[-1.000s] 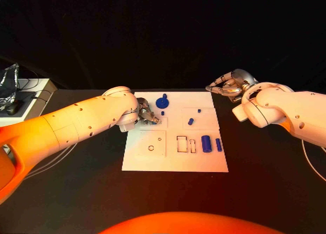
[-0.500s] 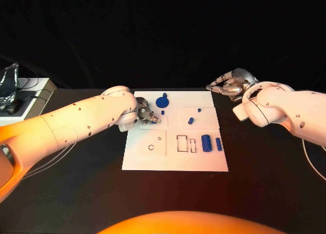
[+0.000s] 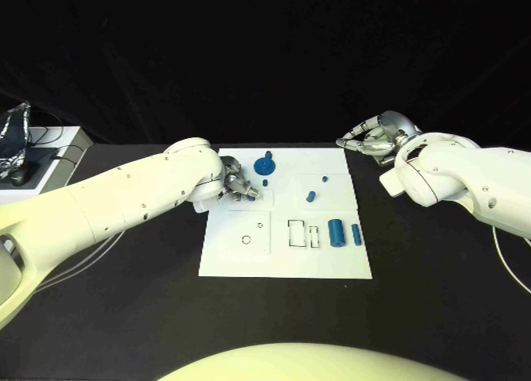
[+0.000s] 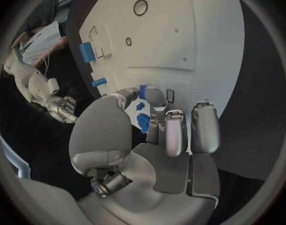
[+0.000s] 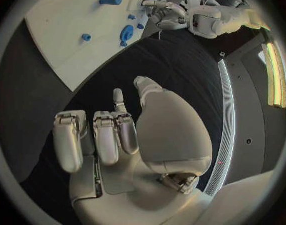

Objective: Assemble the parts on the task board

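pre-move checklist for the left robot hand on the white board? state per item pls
1. Left robot hand over the white task board, at its far left part: ok.
2. Left robot hand holding a part: cannot tell; a small blue piece sits by its fingers, contact unclear.
3. Right robot hand clear of the board, above the black table off the far right corner: ok.
4. Right robot hand empty, fingers curled: ok.
5. Two blue cylinders lying on the board's near right area, untouched: ok.
6. Round blue disc part at the board's far edge, close beside the left robot hand: cannot tell if clear.
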### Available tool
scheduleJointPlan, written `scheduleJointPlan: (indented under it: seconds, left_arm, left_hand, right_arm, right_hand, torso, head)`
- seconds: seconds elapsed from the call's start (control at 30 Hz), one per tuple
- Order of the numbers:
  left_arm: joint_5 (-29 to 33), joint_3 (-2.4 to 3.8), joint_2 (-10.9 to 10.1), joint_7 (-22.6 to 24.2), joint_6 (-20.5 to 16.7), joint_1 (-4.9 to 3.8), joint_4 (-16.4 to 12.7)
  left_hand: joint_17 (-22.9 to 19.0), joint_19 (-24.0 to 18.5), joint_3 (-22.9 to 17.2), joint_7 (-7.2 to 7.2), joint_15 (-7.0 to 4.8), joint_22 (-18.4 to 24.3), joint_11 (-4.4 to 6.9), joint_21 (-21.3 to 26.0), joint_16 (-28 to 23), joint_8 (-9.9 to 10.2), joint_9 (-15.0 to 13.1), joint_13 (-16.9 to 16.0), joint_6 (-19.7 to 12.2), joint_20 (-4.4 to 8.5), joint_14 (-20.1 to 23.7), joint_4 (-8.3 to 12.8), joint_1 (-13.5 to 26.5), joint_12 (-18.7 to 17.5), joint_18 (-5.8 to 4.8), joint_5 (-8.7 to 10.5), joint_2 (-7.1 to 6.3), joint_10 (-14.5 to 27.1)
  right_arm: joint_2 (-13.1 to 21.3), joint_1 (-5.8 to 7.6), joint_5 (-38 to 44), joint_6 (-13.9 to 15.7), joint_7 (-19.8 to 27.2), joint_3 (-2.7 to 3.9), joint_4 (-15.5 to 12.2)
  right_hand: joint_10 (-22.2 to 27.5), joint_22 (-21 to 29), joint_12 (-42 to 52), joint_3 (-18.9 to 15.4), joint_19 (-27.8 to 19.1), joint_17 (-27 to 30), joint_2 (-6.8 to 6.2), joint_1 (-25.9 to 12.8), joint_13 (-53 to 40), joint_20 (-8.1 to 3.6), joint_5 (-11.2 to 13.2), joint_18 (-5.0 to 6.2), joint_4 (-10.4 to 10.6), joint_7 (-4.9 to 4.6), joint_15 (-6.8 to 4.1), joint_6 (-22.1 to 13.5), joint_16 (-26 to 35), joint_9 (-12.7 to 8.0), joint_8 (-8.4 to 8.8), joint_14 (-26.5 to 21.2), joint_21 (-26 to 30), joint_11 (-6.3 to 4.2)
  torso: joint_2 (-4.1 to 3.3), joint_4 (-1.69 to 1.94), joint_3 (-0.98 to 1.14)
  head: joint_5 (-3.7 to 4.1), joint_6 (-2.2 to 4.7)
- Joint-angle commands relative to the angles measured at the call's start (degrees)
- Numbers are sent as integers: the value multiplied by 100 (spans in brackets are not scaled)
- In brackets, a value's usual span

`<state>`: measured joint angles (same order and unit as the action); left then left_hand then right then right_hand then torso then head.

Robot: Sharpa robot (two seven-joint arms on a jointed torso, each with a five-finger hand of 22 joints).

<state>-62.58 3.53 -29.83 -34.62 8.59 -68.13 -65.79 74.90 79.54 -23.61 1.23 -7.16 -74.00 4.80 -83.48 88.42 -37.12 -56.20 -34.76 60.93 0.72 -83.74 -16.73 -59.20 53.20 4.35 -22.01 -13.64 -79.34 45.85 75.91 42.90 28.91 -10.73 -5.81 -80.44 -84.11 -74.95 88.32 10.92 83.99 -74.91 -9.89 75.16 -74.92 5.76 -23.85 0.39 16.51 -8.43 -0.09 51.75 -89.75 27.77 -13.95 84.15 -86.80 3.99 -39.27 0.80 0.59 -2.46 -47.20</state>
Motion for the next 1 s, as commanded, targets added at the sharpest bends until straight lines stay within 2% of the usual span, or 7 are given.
scheduleJointPlan:
  seconds: [0.03, 0.2, 0.43, 0.8, 0.9, 0.97, 1.0]
  left_arm:
    - [29, 12, 15, 9, -70, 0, -7]
    - [50, 21, 18, 12, -74, 0, 3]
    - [78, 24, 19, 4, -39, 0, 32]
    - [100, 31, 5, 41, -77, 1, 25]
    - [175, 75, -15, 92, -118, 2, -18]
    - [249, 123, -32, 132, -152, 3, -53]
    - [309, 155, -48, 162, -187, 3, -78]
  left_hand:
    - [1184, 45, 64, -15, -8, -6, -18, 17, 28, 33, -11, 7, 38, -6, -542, 4, -16, 25, -91, 116, 58, 24]
    - [1191, 48, 159, -16, -6, -14, -20, 16, 31, 54, -19, -6, 47, -8, -544, 2, 14, 40, -92, 291, 88, 21]
    - [1178, 41, 214, -17, -6, -4, -21, 23, 26, 68, -26, 12, 44, -10, -541, 8, -3, 31, -89, 394, 82, 30]
    - [1180, 40, 238, -16, -5, -5, -20, 24, 26, 74, -31, 10, 43, -11, -541, 11, -31, 35, -89, 452, 90, 33]
    - [1159, 22, 295, -20, -4, 22, -23, 37, 18, 84, -39, 15, 35, -12, -536, 11, -63, 33, -83, 518, 61, 41]
    - [1092, -11, 457, -40, 5, 69, -37, 63, -10, 112, -53, 74, -3, -19, -518, 1, -66, -8, -73, 776, 44, 94]
    - [1074, -19, 535, -46, 8, 79, -44, 70, -18, 124, -57, 87, -15, -23, -514, -2, -65, -16, -71, 838, 54, 111]
  right_arm:
    - [1, -4, 52, -37, 63, 1, 0]
    - [0, -4, 52, -40, 63, 1, 2]
    - [-2, -8, 52, -49, 60, 1, 12]
    - [3, -15, 52, -50, 63, 1, 17]
    - [13, -17, 52, -48, 64, 1, 11]
    - [20, -18, 52, -45, 64, 1, 8]
    - [24, -19, 52, -43, 64, 1, 6]
  right_hand:
    - [-386, -1297, -30, 39, 444, -1341, 12, -48, -1324, -18, -21, 49, -3, -3, -23, -27, 32, 5, -31, 544, 35, -17]
    - [-386, -1297, -30, 39, 444, -1341, 12, -48, -1324, -18, -21, 49, -3, -3, -23, -27, 32, 5, -31, 544, 35, -17]
    - [-386, -1292, -31, 58, 441, -1325, 1, -69, -1323, -19, -19, 51, -4, -2, -25, -47, 37, 54, -52, 541, 45, -18]
    - [-386, -1292, -31, 58, 441, -1325, 1, -69, -1323, -19, -19, 51, -4, -2, -25, -47, 37, 54, -52, 541, 45, -18]
    - [-386, -1292, -31, 58, 441, -1325, 1, -69, -1323, -19, -19, 51, -4, -2, -25, -47, 37, 54, -52, 541, 45, -18]
    - [-386, -1292, -31, 58, 441, -1325, 1, -69, -1323, -19, -19, 51, -4, -2, -25, -47, 37, 54, -52, 541, 45, -18]
    - [-386, -1292, -31, 58, 441, -1325, 1, -69, -1323, -19, -19, 51, -4, -2, -25, -47, 37, 54, -52, 541, 45, -18]
  torso:
    - [-1, 0, 3]
    - [1, 1, 2]
    - [6, 4, 3]
    - [2, -2, 0]
    - [-2, -5, -3]
    - [-4, -3, -3]
    - [-2, -2, -1]
  head:
    - [4, -1]
    - [6, -4]
    - [-3, -10]
    - [-4, 14]
    - [6, 25]
    - [16, 32]
    - [21, 31]
